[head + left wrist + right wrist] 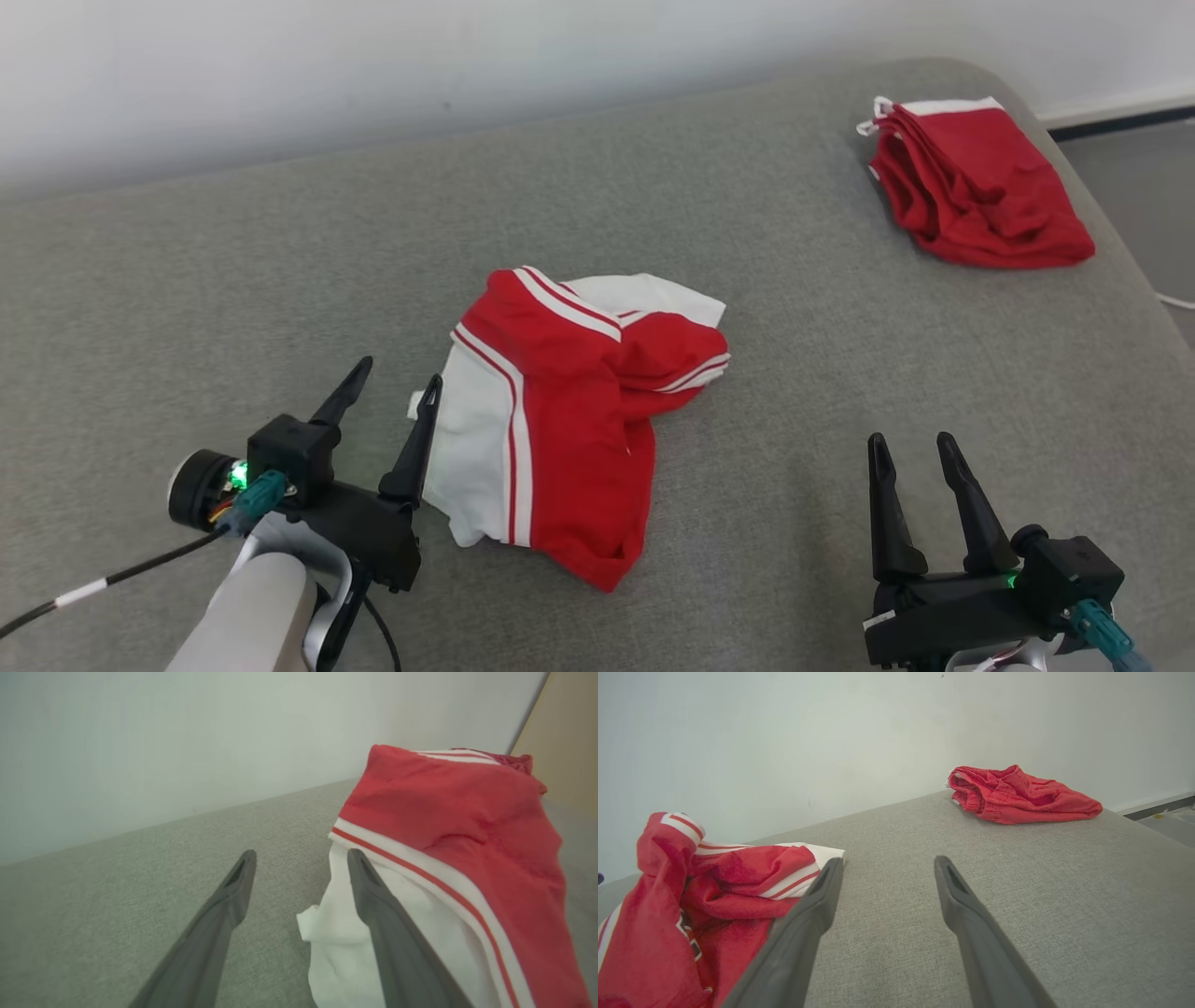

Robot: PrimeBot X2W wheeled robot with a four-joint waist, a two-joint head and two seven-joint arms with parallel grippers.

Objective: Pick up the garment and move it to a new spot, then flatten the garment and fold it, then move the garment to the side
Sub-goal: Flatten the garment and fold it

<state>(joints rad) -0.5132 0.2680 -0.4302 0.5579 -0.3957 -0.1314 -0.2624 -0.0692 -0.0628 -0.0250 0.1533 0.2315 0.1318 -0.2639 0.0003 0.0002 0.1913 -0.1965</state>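
Left fingers [415,439] spread beside crumpled garment [569,439], right fingers [887,509] spread, empty, over grey cushion [766,280]

A garment [560,420] is lying crumpled in the middle of the grey surface [233,280]. A red cloth [980,187] is lying near its far right corner.

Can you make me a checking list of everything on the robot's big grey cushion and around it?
Surface: grey fabric cushion, flat.
Job's things: red and white garment, crumpled in the middle, not yet folded.
Clutter: red garment, loosely folded, far right corner.
Grippers: left gripper, jaws open, at the crumpled garment's white edge; right gripper, jaws open, apart from it, holding nothing.
Cables: black cable by the left arm; white cord beyond the right edge.
Surroundings: white wall behind; grey floor at right.
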